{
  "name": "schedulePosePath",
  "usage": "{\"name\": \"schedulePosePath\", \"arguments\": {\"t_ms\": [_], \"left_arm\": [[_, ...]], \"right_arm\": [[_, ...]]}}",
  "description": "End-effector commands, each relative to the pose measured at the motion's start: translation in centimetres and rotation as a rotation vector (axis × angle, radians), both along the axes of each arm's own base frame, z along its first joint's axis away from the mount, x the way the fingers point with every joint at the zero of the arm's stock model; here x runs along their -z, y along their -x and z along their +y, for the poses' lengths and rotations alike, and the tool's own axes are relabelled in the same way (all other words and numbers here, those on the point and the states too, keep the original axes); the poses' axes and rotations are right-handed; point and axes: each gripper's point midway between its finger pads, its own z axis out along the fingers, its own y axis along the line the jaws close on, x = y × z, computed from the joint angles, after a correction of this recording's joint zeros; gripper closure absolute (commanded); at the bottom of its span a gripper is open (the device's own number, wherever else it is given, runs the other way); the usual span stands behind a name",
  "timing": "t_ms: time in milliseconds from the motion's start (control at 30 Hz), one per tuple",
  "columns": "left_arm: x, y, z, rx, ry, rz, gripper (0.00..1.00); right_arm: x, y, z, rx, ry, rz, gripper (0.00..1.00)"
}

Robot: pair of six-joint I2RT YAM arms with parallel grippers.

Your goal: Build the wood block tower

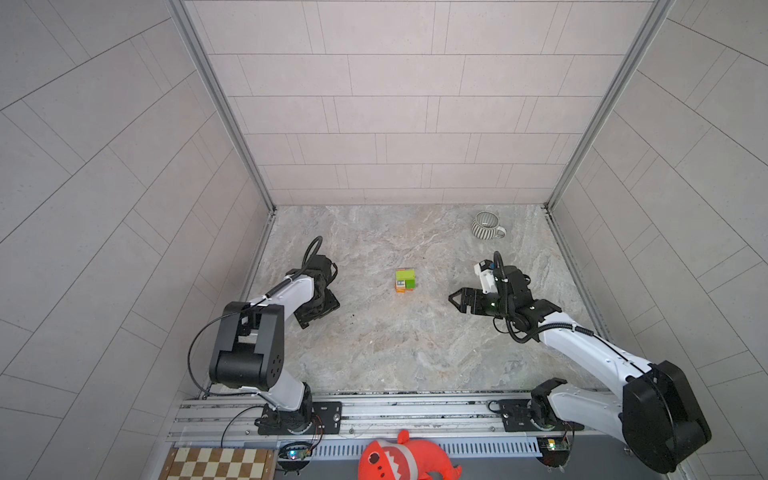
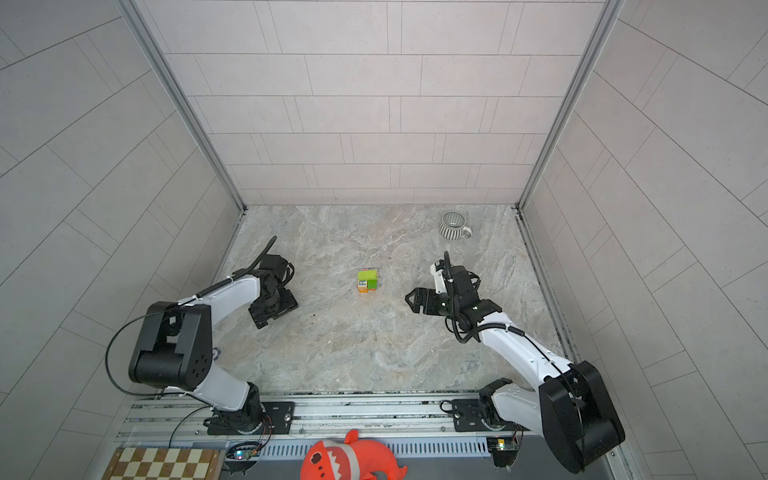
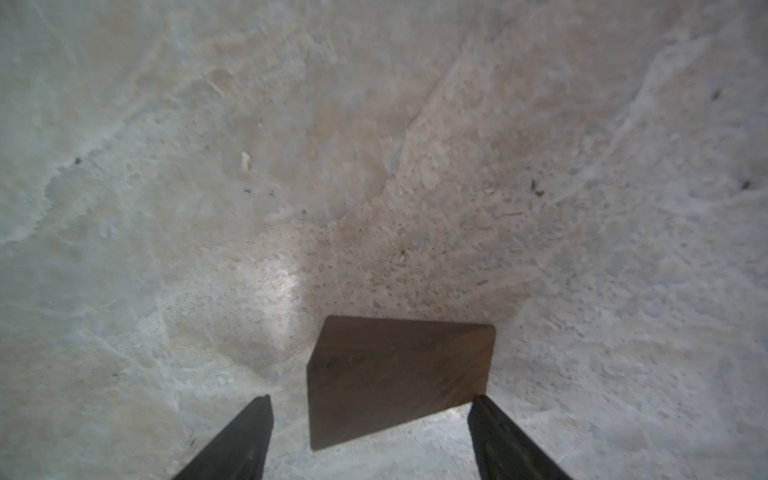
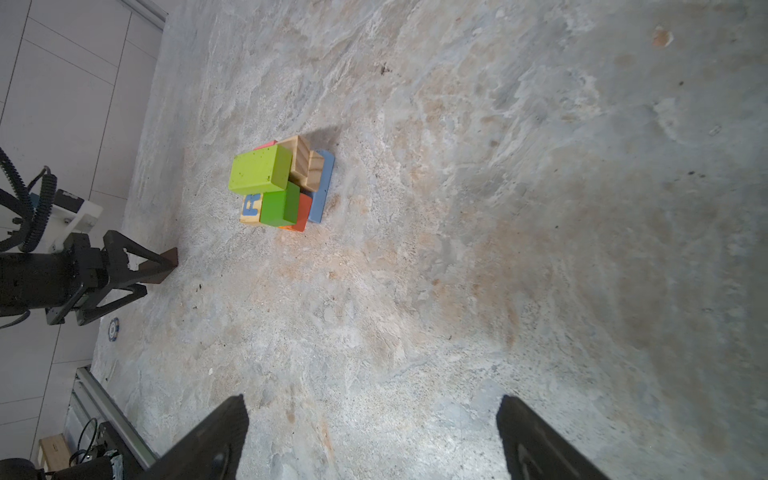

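The wood block tower [image 1: 405, 281] [image 2: 367, 281] stands mid-table, a low stack. In the right wrist view the tower [image 4: 282, 187] has a light green block on top, over a darker green block, a lettered block, tan, orange and a flat blue piece. A dark brown block [image 3: 399, 374] lies apart on the table at the left. My left gripper [image 3: 372, 399] [image 1: 318, 307] points down over it, open, one finger at its corner and the other clear of it. My right gripper [image 1: 454, 300] [image 4: 372, 401] hovers open and empty to the right of the tower.
A grey-and-white striped mug [image 1: 487, 225] stands at the back right. A red plush toy [image 1: 405, 459] and a checkerboard [image 1: 216, 463] lie beyond the front rail. Tiled walls close in the table on three sides.
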Motion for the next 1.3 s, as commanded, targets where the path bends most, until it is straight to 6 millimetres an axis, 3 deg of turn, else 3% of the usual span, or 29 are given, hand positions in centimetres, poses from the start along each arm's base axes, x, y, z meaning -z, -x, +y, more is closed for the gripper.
{"name": "schedulePosePath", "arguments": {"t_ms": [0, 133, 267, 567, 600, 700, 967, 1267], "left_arm": [[0.2, -0.7, -0.6, 0.011, 0.031, -0.023, 0.29], [0.6, -1.4, -1.3, 0.025, 0.062, -0.037, 0.39], [0.7, -2.4, -2.6, 0.063, 0.069, -0.034, 0.41], [-0.1, -5.2, -10.0, 0.183, 0.096, -0.097, 0.45], [-0.3, -5.5, -10.7, 0.190, 0.101, -0.103, 0.45], [-0.8, -5.9, -11.9, 0.207, 0.122, -0.117, 0.42], [-4.4, -4.7, -11.3, 0.252, 0.119, -0.173, 0.16], [-10.7, -0.5, -8.6, 0.207, 0.135, -0.398, 0.03]], "right_arm": [[-0.1, 0.1, -0.1, -0.003, 0.016, -0.001, 0.05], [0.2, 0.4, -0.1, -0.003, 0.022, 0.016, 0.05], [0.2, 0.6, -0.3, -0.002, 0.036, 0.018, 0.05], [0.5, 1.0, -0.9, 0.008, 0.065, 0.030, 0.05], [-0.6, 0.5, -0.7, 0.008, 0.059, 0.007, 0.05], [-1.4, 0.5, -0.8, 0.004, 0.075, 0.006, 0.06], [-4.4, 0.4, -0.2, -0.049, 0.152, -0.044, 0.06], [-9.7, -0.3, 4.3, -0.153, 0.359, -0.094, 0.05]]}}
